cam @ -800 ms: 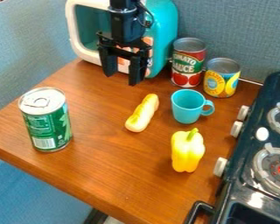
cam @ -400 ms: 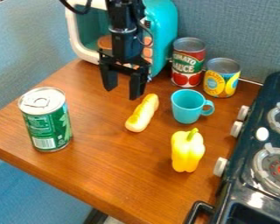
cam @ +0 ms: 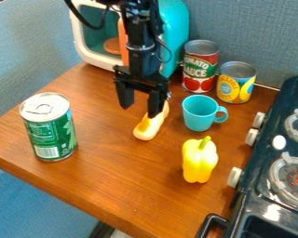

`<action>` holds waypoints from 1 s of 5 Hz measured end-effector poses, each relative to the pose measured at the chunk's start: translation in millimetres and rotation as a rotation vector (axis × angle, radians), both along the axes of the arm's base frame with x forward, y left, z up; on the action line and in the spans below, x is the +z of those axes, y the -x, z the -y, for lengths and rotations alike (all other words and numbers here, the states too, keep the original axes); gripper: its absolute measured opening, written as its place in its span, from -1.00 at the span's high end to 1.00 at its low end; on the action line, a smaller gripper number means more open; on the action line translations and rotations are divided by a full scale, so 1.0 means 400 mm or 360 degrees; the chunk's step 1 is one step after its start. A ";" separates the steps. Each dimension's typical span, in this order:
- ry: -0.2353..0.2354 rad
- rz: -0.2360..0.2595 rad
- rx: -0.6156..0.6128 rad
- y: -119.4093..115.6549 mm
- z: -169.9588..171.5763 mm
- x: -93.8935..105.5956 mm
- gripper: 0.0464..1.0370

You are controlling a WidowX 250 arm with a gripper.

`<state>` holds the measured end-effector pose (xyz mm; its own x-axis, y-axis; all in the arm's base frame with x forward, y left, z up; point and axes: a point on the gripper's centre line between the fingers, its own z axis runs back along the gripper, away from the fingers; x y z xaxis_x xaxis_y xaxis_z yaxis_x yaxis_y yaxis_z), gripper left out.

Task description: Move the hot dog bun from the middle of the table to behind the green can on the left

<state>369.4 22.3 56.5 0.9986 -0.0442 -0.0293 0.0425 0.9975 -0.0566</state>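
- A black pincer (cam: 139, 110) hangs over the back half of a wooden worktop (cam: 114, 181), its two fingers spread and gripping nothing.
- Directly below, a toy bread roll (cam: 149, 126) lies between a green can (cam: 50, 132) near the front-left corner and a turquoise cup (cam: 198, 113) toward the right edge. One finger overlaps the roll's far end in view; whether they touch cannot be told.
- The step in hand appears to be the approach, with the roll the likeliest target and no grasp yet made.
- A pickup would call for centering the fingers astride the roll, lowering them beside its flanks and closing, clear of the cup and the yellow pepper (cam: 199, 160) near the stove (cam: 247, 200).
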 end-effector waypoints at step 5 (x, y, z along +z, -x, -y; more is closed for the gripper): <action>-0.0084 -0.0214 0.0028 -0.024 0.012 -0.081 -0.34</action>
<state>378.8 17.3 23.9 0.9861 -0.0214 -0.1647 0.0204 0.9998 -0.0079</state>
